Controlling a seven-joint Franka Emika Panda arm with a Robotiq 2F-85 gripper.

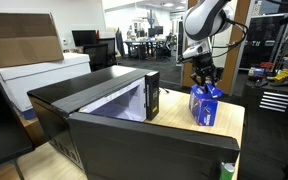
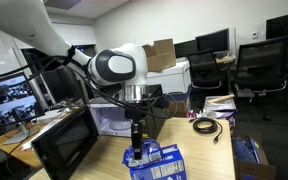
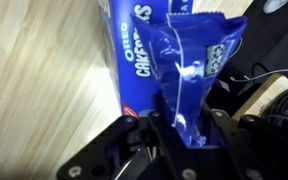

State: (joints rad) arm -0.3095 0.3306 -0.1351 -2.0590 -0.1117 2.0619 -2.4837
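The arm reaches down, its pincer [image 1: 204, 78] slightly tilted over the Oreo box [image 1: 206, 106] on the surface [image 1: 234, 128], right of the microwave [image 1: 104, 105]. In the wrist view a blue packet [image 3: 194, 70] stands between the fingers [image 3: 227, 128]. Whether they clamp it cannot be told, since the packet hides their tips.

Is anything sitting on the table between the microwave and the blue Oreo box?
No. In an exterior view, only a bare strip of wooden table lies between the microwave and the Oreo box.
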